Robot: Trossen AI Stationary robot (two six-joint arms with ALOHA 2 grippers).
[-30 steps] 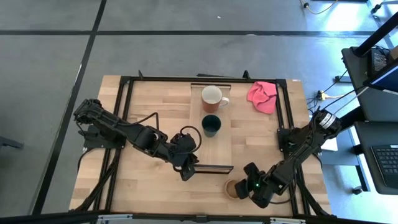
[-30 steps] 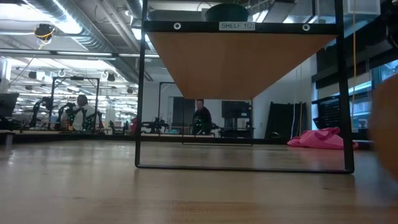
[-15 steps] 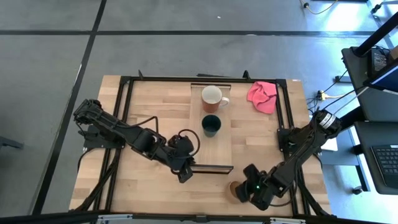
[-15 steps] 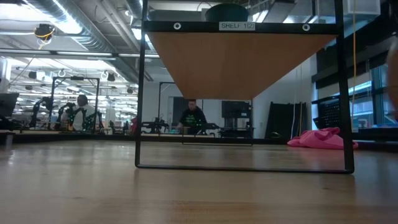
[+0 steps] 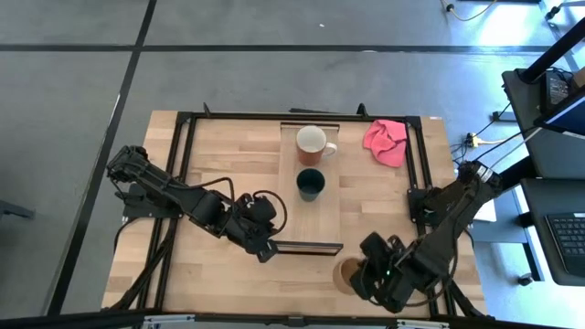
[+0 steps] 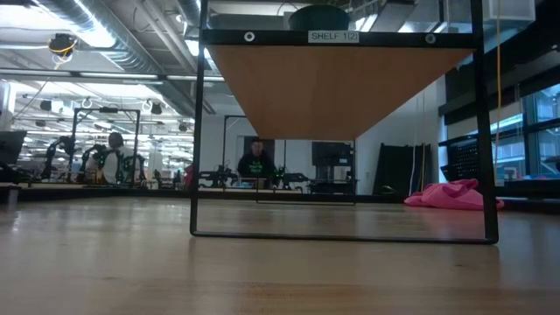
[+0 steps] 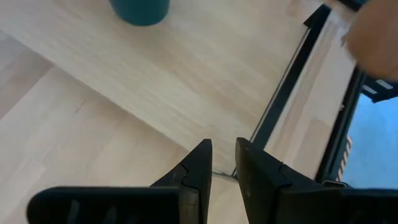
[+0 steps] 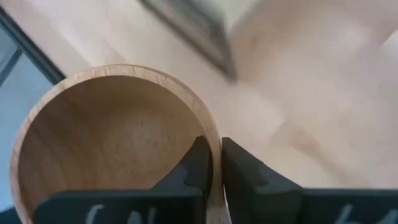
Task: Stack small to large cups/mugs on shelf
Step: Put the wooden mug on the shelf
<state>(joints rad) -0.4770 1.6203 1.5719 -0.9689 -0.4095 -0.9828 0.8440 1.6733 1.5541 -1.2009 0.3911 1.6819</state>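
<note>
The tan wooden cup (image 5: 345, 274) is off the shelf's near right corner, with my right gripper (image 5: 363, 271) shut on it; its hollow fills the left half of the right wrist view (image 8: 106, 149). The red-orange mug (image 5: 313, 142) and the dark green cup (image 5: 310, 184) stand on their bases on the shelf (image 5: 322, 215), the mug farther back. My left gripper (image 5: 264, 248) is part open and touches nothing, at the shelf's near left corner; its wrist view shows the green cup (image 7: 140, 9). In the low view the shelf's underside (image 6: 332, 87) shows, with the green cup's top (image 6: 319, 16) above it. My right gripper holds the wooden cup by its rim wall (image 8: 216, 146), one finger (image 8: 198, 163) inside the hollow and one (image 8: 241, 171) outside. The fingers come from the table's right. The cup is lifted clear of the table, mouth up.
A pink cloth (image 5: 385, 142) lies on the tabletop right of the shelf's far end and shows in the low view (image 6: 453, 194). The shelf's black frame posts (image 6: 198, 131) stand on the table. People are in the room behind (image 6: 255, 164).
My right gripper has raised the wooden cup off the table; in the low view the cup climbs up the right edge and out of the picture. My left gripper has drawn back a little toward the table's left edge, still part open.
</note>
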